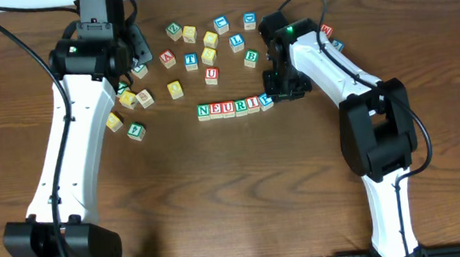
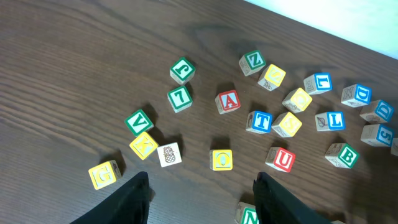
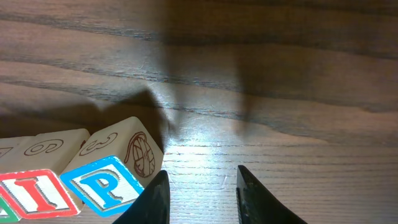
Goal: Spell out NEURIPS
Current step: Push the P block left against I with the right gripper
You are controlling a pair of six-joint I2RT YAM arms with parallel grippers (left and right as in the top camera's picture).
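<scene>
Fingers of the right gripper (image 3: 202, 186) stand apart and empty, just right of the P (image 3: 106, 183), placed, I judge, to nudge that skewed cube square. The row (image 1: 228, 107) reads NEURIP, its long axis left to right, letters upright toward the robot. Farther off, the left gripper (image 2: 202, 199) hangs parted, empty, over loose cubes (image 2: 228, 101); a yellow cube (image 2: 287, 124) may be the S.

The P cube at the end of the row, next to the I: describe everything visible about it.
The small pale wooden cube with a blue-bordered P face sits on the dark wooden table, last in the row of letter cubes and turned askew from it. Another face bears an outline drawing like a ball of yarn. Its left side meets the red-bordered I cube. The right claw, open and empty, stands just beside it; whether they touch cannot be told.
</scene>
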